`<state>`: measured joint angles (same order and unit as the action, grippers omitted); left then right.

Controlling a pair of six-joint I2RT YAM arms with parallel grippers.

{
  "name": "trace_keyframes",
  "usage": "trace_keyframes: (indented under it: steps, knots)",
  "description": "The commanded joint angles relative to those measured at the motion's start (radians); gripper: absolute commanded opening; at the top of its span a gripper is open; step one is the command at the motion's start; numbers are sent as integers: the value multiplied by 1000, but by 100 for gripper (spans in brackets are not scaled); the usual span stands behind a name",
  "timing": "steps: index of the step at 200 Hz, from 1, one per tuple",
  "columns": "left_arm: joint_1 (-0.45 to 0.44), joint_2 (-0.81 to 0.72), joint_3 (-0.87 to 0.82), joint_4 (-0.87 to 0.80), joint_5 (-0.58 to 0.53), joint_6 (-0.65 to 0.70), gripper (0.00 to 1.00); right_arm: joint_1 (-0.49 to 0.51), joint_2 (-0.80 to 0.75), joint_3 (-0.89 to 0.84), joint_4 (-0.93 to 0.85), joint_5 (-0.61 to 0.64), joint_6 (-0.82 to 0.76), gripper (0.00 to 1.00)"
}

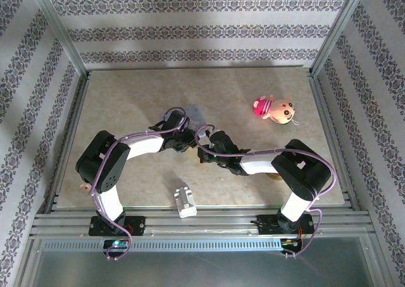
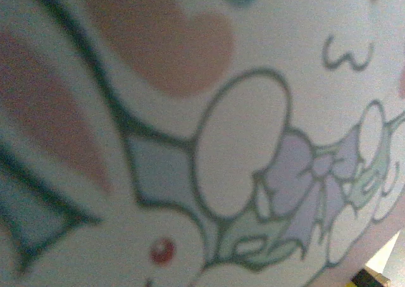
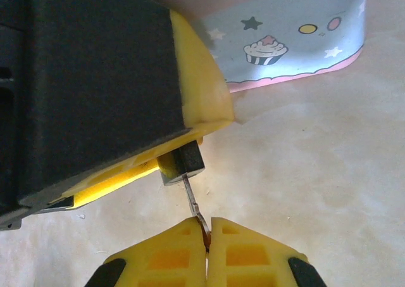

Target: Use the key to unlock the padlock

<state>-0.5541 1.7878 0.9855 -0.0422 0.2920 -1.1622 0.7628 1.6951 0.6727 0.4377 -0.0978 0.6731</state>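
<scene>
My left arm (image 1: 142, 144) and right arm (image 1: 259, 165) have white links, black joints and lilac cables (image 1: 174, 111) looped alongside; my right gripper (image 3: 207, 236) has yellow gridded fingers (image 3: 171, 255) on black mounts.

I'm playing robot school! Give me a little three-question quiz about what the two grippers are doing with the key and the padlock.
1. Pick one: what do the yellow fingers of the right gripper pinch?
A) a pencil
B) the key
C) a sock
2. True or false: the right gripper's jaws stand wide open.
3. Fill the gap: the left gripper holds the padlock, and behind it stands a pale blue tin with a ____ drawn on it.

Key:
1. B
2. False. They are shut on the key.
3. Cupcake
</scene>
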Motion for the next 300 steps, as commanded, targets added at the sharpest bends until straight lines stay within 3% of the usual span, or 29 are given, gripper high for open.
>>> trace_keyframes:
  steps: [1,111,172,300]
  knots:
    - [-17,-3,-36,-101,161,-79,2,-34,-25,47,61,51,-41,0]
    - [-15,-6,-29,-204,221,-162,1,-119,-25,23,70,-163,85,0]
    - [-15,-26,-30,-219,190,-188,2,-166,-33,2,66,-269,133,0]
    - [-14,-6,-29,-221,215,-177,2,-183,-5,25,81,-276,154,0]
